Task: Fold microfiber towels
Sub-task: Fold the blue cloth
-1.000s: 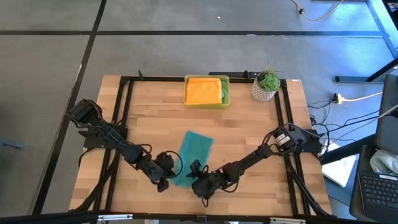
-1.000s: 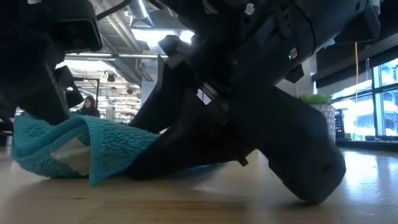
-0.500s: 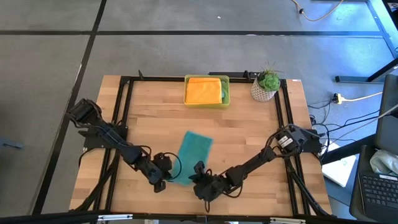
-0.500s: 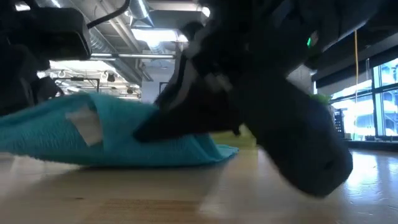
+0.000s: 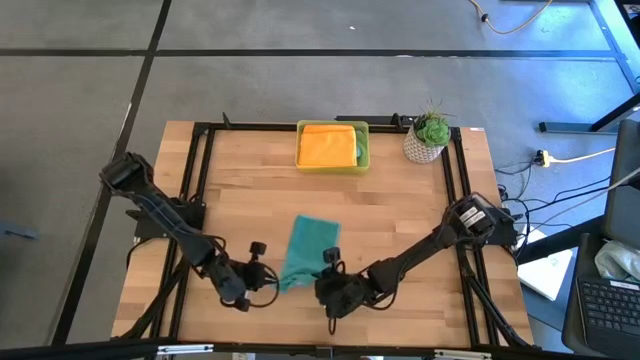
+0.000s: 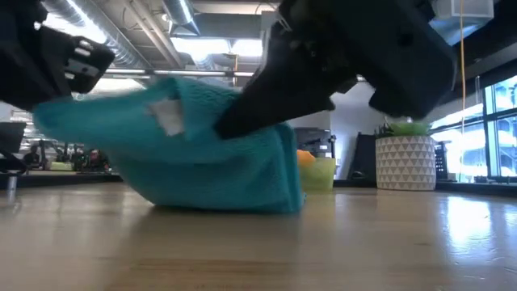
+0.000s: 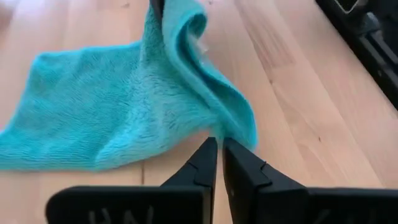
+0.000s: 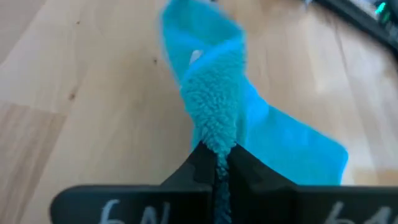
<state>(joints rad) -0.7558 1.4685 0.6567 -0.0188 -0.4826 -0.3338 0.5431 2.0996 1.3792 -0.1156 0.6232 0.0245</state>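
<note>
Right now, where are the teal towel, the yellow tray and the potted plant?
teal towel (image 5: 308, 248), high view: middle of the cloth.
yellow tray (image 5: 363, 152), high view: its right rim.
potted plant (image 5: 424, 146), high view: its white pot.

Wooden table (image 5: 400, 215): teal towel (image 5: 308, 248), yellow tray (image 5: 332, 163) of folded towels, potted plant (image 5: 428, 136).

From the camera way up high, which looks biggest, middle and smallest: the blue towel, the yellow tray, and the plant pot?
1. teal towel, partly lifted and bunched, so only roughly the largest
2. yellow tray, close behind it; these two look nearly alike
3. plant pot, clearly the smallest
</note>
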